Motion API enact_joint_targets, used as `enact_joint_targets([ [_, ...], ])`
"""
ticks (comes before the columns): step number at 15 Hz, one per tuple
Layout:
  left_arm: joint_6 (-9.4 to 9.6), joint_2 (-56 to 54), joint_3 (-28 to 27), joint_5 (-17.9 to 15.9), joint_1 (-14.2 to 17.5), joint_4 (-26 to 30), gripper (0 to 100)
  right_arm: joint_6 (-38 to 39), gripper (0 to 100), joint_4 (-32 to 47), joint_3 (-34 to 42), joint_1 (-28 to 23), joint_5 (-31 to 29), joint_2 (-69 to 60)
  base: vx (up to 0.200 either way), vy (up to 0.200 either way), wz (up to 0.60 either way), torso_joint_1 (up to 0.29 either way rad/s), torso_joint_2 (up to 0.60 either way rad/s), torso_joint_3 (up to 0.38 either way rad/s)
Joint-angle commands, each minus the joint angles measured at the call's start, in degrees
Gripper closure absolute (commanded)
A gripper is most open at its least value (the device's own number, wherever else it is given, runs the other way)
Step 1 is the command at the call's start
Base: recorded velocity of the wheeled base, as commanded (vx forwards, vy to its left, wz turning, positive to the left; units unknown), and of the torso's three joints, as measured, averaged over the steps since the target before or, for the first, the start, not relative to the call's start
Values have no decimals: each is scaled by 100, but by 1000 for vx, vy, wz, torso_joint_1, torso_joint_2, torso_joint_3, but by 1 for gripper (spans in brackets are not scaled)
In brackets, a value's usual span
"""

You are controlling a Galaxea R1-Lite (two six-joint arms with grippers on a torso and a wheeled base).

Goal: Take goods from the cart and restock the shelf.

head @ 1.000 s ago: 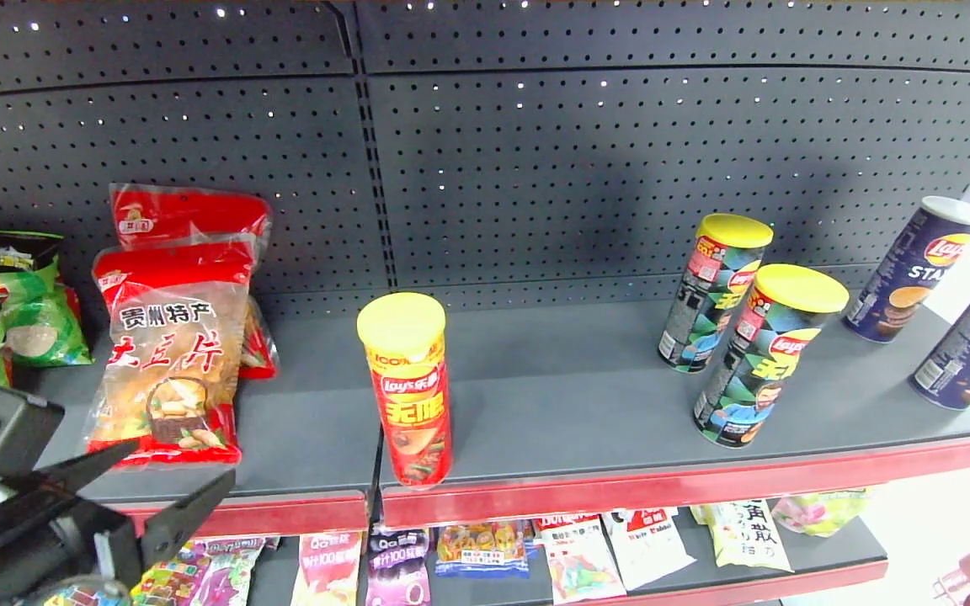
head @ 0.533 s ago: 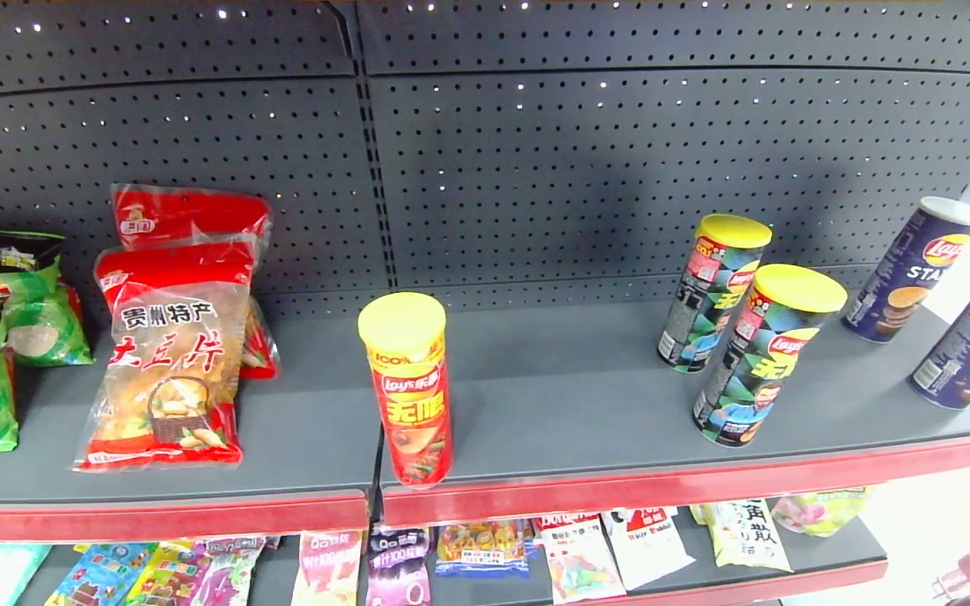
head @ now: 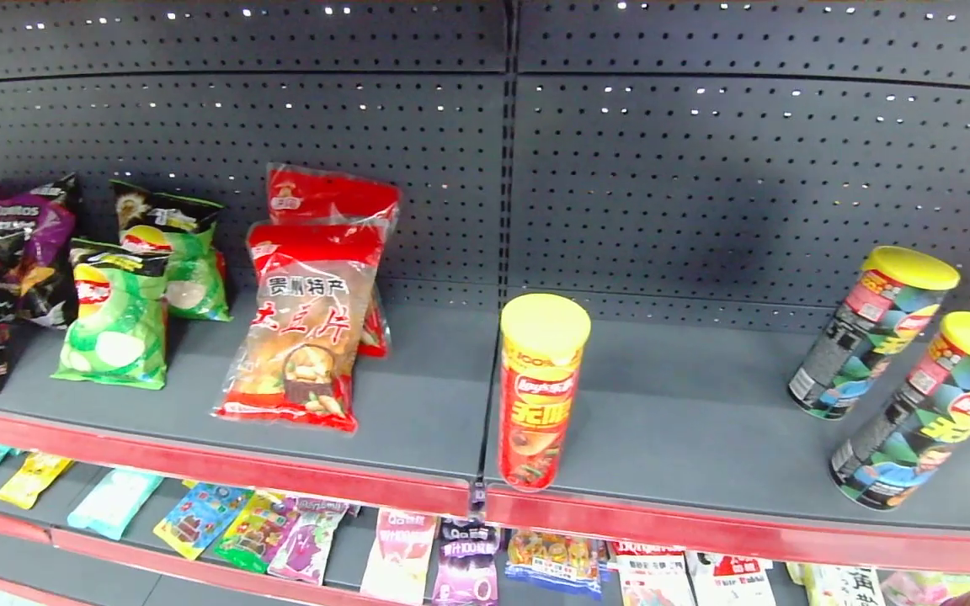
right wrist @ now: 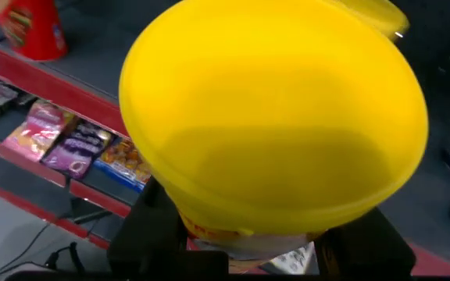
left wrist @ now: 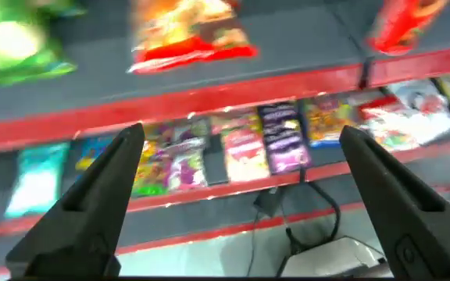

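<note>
The yellow-lidded can (right wrist: 272, 117) sits clamped within the right pincer (right wrist: 260, 240).

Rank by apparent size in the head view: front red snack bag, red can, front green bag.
1. front red snack bag: clearly largest.
2. red can and front green bag: roughly alike. The can is taller and nearer the camera, the bag wider, so unranked.

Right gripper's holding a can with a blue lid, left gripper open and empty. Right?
No: the lid on the can in the right gripper is yellow, not blue, per the right wrist view. The left gripper is open and empty, as stated.
</note>
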Motion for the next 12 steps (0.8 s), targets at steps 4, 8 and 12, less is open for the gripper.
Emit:
enact_joint_targets([
  [4,-1,-1006,513,14,2,8,0,8,100,-208,-980,433,816,1639,0,0,0,0,0,0],
  [8,-53,-1357,724,436,2,26,0,-80,100,-673,-1876,846,1150,3599,0,0,0,0,0,0],
  [12,-62,-1656,847,585,2,26,0,-221,100,-1667,-2527,1338,1150,5286,0,0,0,0,0,0],
])
